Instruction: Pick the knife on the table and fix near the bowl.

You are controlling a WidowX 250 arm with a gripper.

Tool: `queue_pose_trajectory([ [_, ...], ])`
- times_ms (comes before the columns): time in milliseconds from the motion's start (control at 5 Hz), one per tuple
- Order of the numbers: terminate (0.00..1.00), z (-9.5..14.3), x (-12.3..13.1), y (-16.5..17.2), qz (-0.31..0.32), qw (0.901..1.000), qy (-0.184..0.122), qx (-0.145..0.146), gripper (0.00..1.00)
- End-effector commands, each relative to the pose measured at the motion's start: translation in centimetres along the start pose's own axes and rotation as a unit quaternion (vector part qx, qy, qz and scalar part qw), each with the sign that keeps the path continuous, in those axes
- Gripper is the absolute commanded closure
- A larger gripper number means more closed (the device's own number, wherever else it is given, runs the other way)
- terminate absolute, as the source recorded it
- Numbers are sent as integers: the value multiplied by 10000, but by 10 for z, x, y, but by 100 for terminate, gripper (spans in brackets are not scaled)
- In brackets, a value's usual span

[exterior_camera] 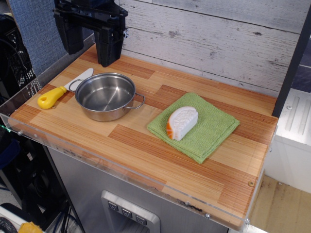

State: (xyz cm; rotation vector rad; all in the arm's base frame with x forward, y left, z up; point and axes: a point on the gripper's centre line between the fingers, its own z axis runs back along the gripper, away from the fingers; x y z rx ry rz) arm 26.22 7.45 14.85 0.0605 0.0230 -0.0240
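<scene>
The knife (62, 89), white blade and yellow handle, lies flat on the table (146, 150) at the far left, its blade running up beside the bowl. The bowl (105, 96) is a shiny steel pot with thin wire handles, empty, just right of the knife. My gripper (90, 57) hangs at the back left, above and behind both. Its two black fingers (108, 48) point down, spread apart and open with nothing between them.
A green cloth (194, 127) lies mid-table with a white-and-orange food piece (181, 123) on it. A clear acrylic rim (97, 158) runs along the table's front and left edges. A grey plank wall (218, 39) stands behind.
</scene>
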Motion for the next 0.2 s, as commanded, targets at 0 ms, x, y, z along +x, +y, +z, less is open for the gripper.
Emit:
queue_pose_trajectory([
  [0, 100, 12, -6, 7, 17, 9998, -187, 65, 0],
])
